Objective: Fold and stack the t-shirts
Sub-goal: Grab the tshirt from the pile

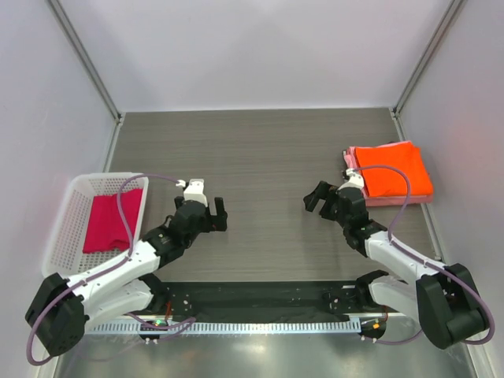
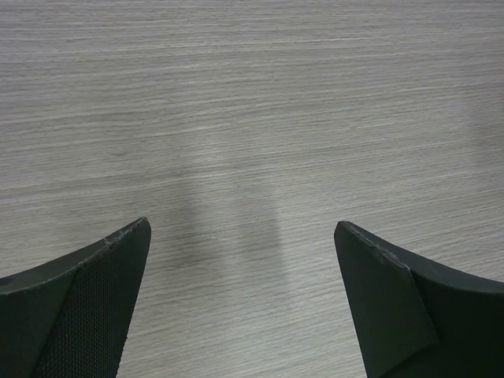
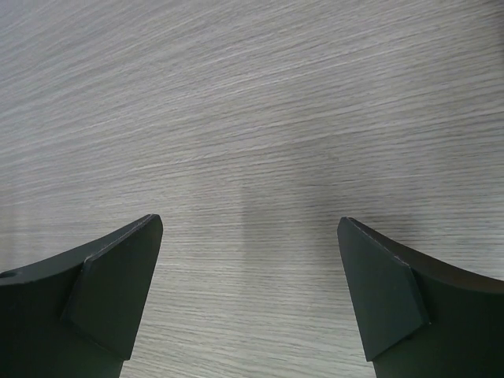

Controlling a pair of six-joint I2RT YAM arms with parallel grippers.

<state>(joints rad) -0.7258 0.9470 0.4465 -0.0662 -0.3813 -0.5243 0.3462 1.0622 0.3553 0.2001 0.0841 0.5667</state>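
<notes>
A crimson-magenta t-shirt (image 1: 113,220) lies folded in the white mesh basket (image 1: 69,206) at the left. A bright orange t-shirt (image 1: 391,168) lies folded on top of a pale pink t-shirt (image 1: 394,201) at the right of the table; only the pink edges show. My left gripper (image 1: 214,213) is open and empty over bare table, right of the basket. My right gripper (image 1: 316,198) is open and empty, left of the orange stack. Both wrist views show only open fingers (image 2: 94,307) (image 3: 394,299) above wood-grain tabletop.
The grey wood-grain table (image 1: 260,150) is bounded by pale walls at the back and sides. A black strip and a perforated metal rail (image 1: 260,324) run along the near edge by the arm bases.
</notes>
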